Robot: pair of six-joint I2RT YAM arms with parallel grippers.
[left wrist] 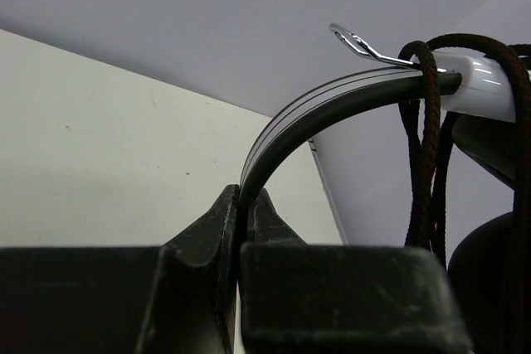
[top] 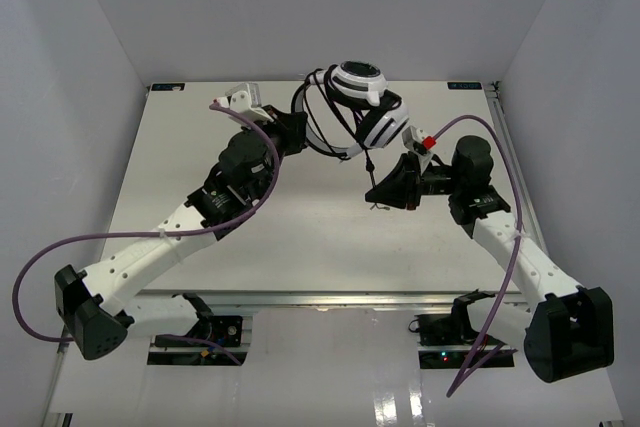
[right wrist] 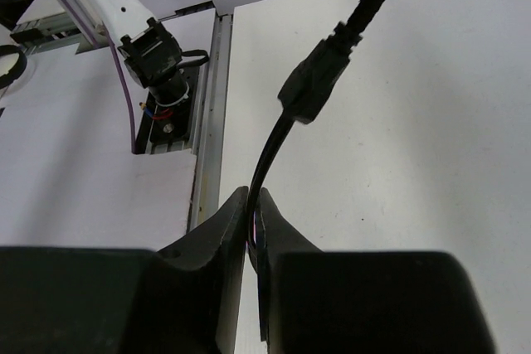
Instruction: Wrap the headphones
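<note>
The white-and-black headphones (top: 358, 97) hang in the air above the far middle of the table, their thin black cable looped several times round the band. My left gripper (top: 293, 127) is shut on the black headband (left wrist: 290, 122) and holds the headphones up. The cable loops (left wrist: 423, 147) hang over the band next to the white slider. My right gripper (top: 380, 192) is shut on the free end of the cable (right wrist: 270, 151), just below a thick black plug body (right wrist: 319, 80), below and to the right of the earcups.
The white table (top: 300, 227) has a metal rail along its near edge (top: 330, 297). Purple robot cables (top: 45, 267) loop off both arms. White walls enclose the table on three sides.
</note>
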